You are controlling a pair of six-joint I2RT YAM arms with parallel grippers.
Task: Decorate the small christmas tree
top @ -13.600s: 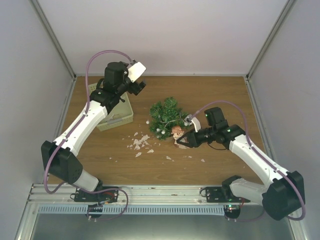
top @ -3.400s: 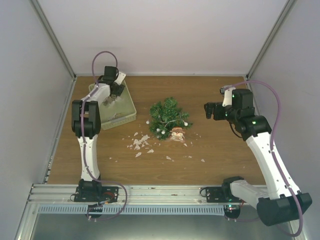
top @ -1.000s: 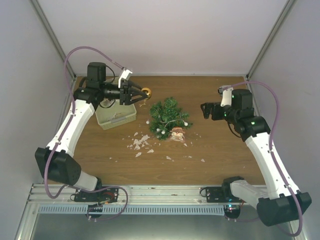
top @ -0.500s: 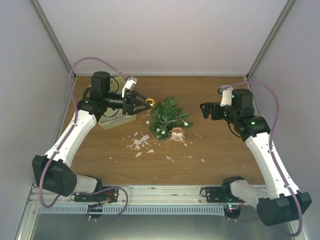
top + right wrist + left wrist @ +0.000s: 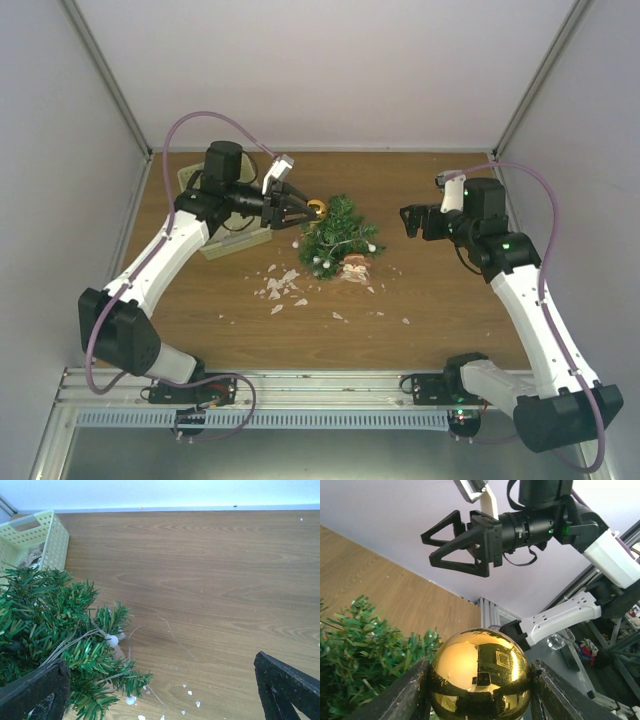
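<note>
The small christmas tree (image 5: 338,232) stands mid-table, bushy dark green with a string of white beads, and also shows in the right wrist view (image 5: 45,615). My left gripper (image 5: 306,210) is shut on a shiny gold ball ornament (image 5: 316,209), held at the tree's upper left edge. In the left wrist view the gold ball (image 5: 479,672) fills the gap between both black fingers, with tree branches (image 5: 360,650) just to its left. My right gripper (image 5: 408,222) hovers open to the right of the tree, apart from it, with nothing between its fingers (image 5: 35,690).
A pale yellow-green basket (image 5: 225,243) sits left of the tree, partly under the left arm, and shows in the right wrist view (image 5: 35,530). White crumbs (image 5: 280,285) are scattered on the wood in front of the tree. Grey walls enclose the table.
My left gripper has carried the gold ball rightward from beside the basket to the tree's upper left edge. The right arm has moved up and away from the tree, and its gripper has opened.
</note>
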